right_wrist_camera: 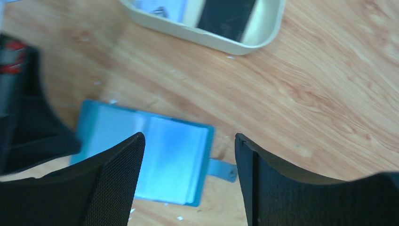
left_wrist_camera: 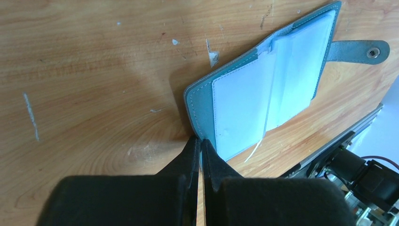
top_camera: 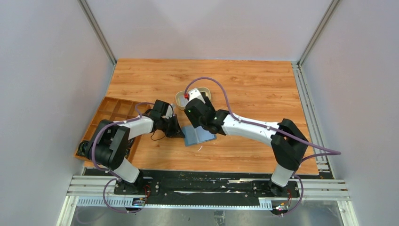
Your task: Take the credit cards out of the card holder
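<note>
The teal card holder [left_wrist_camera: 202, 103] lies open and flat on the wooden table, its snap tab [left_wrist_camera: 362, 51] sticking out to one side. Its pale whitish inner pockets look empty. My left gripper [left_wrist_camera: 201, 141] is shut on the near corner of the card holder's edge, low against the table. In the top view the holder [top_camera: 200, 135] lies between the two arms. My right gripper [right_wrist_camera: 188, 141] hangs open above the holder [right_wrist_camera: 160, 155], nothing between its fingers.
A beige oval tray [right_wrist_camera: 211, 43] stands just beyond the holder, with a dark card and a pale printed one inside. A wooden compartment box [top_camera: 113, 110] sits at the table's left edge. Small white flecks dot the wood.
</note>
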